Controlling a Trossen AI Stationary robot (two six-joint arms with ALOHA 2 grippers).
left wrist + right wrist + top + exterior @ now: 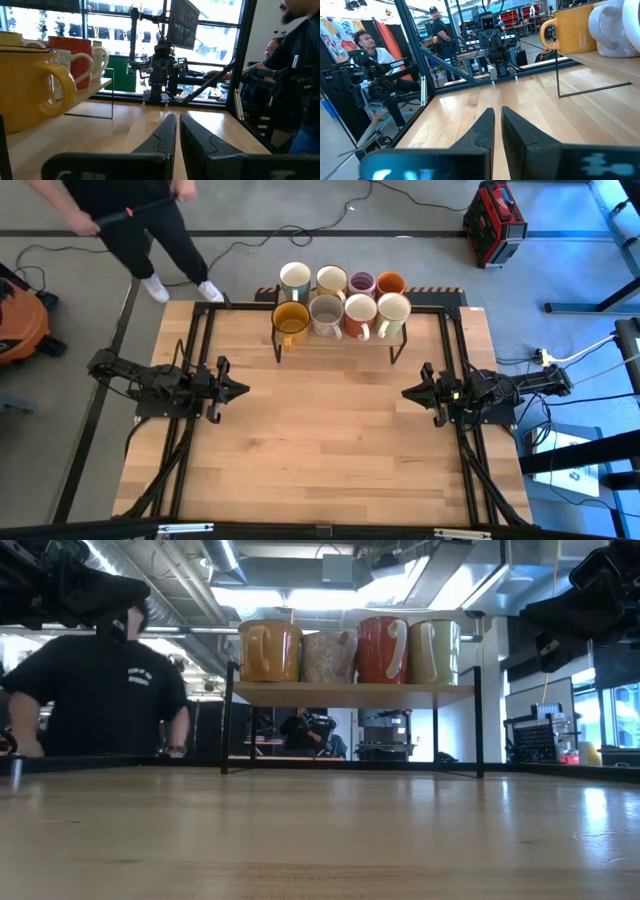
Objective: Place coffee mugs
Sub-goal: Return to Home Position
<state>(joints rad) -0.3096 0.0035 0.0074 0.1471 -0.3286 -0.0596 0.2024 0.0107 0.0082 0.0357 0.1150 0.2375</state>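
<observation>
Both jaws are shut and empty, set apart over the tabletop (320,440). Eight mugs (326,313) are crowded on the shelf (350,693), between and beyond the jaws. The yellow mug (290,320), nearest the left jaws, could be knocked off by a careless swing.

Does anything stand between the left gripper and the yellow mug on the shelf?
Nothing visible does. Only bare table lies between the shut left gripper and the yellow mug, which stands at the left end of the front row on the shelf, beside the other mugs. The right gripper rests across the table.
</observation>
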